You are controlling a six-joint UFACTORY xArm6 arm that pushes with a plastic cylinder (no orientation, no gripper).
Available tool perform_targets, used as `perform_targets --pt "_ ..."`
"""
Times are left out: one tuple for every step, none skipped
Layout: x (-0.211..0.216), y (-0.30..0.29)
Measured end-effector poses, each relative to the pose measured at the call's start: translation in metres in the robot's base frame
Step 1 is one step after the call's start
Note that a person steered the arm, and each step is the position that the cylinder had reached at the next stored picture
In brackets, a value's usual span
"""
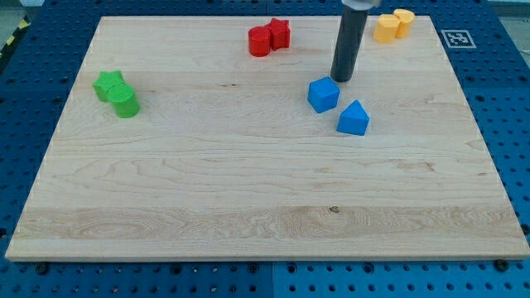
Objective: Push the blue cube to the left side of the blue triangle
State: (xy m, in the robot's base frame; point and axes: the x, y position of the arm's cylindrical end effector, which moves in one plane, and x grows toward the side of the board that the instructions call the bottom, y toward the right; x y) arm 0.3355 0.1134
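Nearest the view's bottom, the wooden board is lying flat on a blue pegboard table, and this lower stretch of the board is showing only bare wood grain. Taking the blue cube as the landmark: it is sitting a little right of the board's middle, in the upper half. The blue triangle is sitting just beside the blue cube, down and to the view's right of it, close but seemingly not touching; a thin gap is showing between them. So the blue cube is lying at the upper left of the blue triangle.

My tip is standing just above and to the view's right of the blue cube, right at its top-right corner; cannot tell if it is touching. The dark rod is rising straight up from there and leaving the view's top. The arm is carrying no jaws, only the rod, so no open or closed state is showing.

Far to the view's left of the blue cube, at about the same height, two green blocks are sitting pressed together; shapes unclear, one looking roundish. Up and to the view's left of the blue cube, two red blocks are touching each other near the board's top edge. Up and to the view's right of the blue cube, past the rod, two yellow blocks are sitting together at the top edge. Further right of those, a black-and-white marker tag is lying on the blue pegboard table, just off the board's top-right corner.
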Motion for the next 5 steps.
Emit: perform_targets --pt "0.003 -0.016" --pt "0.024 -0.016" --pt "0.035 -0.021" --pt "0.04 -0.022" --pt "0.051 -0.025"
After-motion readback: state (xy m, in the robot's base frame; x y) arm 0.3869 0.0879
